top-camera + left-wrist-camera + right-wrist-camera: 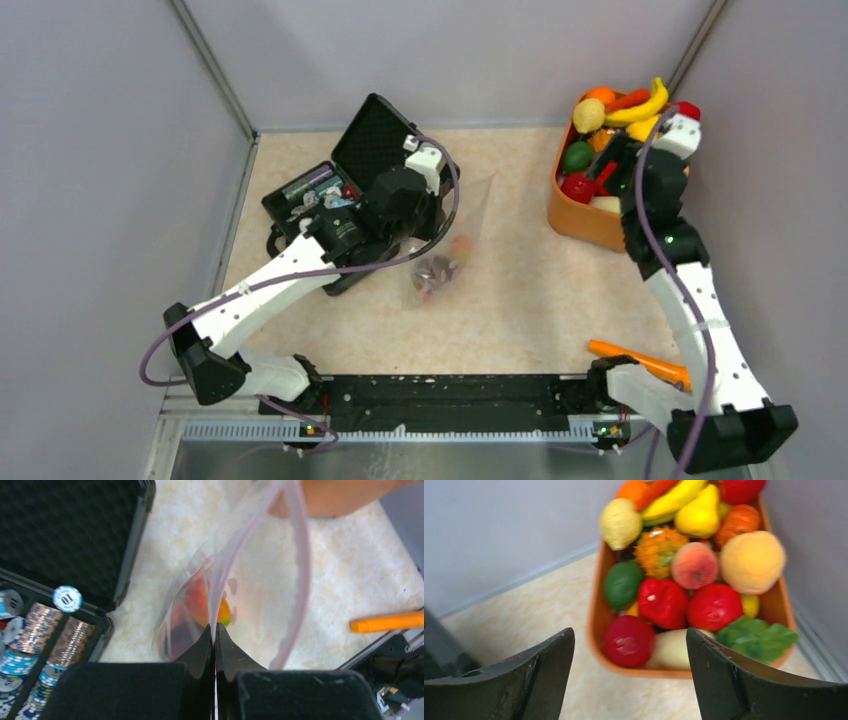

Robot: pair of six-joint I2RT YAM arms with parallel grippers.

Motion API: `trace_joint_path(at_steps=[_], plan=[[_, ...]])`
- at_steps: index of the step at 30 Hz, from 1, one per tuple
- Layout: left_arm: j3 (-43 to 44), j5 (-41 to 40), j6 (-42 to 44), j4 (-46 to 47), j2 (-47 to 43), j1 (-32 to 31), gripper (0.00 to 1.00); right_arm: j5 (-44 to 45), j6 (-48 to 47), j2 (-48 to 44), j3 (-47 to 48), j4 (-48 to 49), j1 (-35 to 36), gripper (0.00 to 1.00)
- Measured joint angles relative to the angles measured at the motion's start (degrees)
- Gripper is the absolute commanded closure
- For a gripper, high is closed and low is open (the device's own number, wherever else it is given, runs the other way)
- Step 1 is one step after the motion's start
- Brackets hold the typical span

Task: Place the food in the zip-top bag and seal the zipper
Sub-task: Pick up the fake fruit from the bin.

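On the tabletop (pixel 520 300) centre, the left tool (pixel 215 632) clamps the mouth edge of the zip-top bag (pixel 200 600); the right tool (pixel 629 637), jaws wide apart, hovers above food (pixel 694 565) in an orange tray (pixel 596 622).

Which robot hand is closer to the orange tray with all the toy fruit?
The right. The right gripper hangs open right at the orange tray; the left gripper is across the table, pinched shut on the zip-top bag.

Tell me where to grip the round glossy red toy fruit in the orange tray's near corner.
Probably across its widest middle, from above: the red fruit lies topmost at the tray corner, uncovered; neighbours crowd its far side. The open right gripper frames it.
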Motion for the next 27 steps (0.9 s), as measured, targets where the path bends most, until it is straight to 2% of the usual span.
trace_joint_path(at_steps=[3,7,11,17,22,27], plan=[[-2.16,2.69,-0.66,-0.04,1.36,0.0,1.0,-8.9,0.52,5.11,4.68,-4.68,-12.0,0.15],[-2.6,5.2,-0.76,-0.22,2.56,0.0,1.0,-17.14,2.34,10.36,9.16,-8.76,-18.49,0.13],[-2.67,6.21,-0.61,0.15,2.56,0.0,1.0,-21.0,3.1,11.96,9.97,-10.64,-20.22,0.21],[-3.82,6.86,0.11,0.68,2.54,0.0,1.0,-24.87,3.56,14.05,10.75,-11.54,-21.9,0.18],[-4.31,6.97,0.7,1.22,2.54,0.0,1.0,-23.45,3.08,18.29,12.28,-12.11,-21.9,0.27],[-5.38,6.93,1.53,2.27,2.54,0.0,1.0,-17.59,0.83,27.67,22.16,-13.4,-21.9,0.29]])
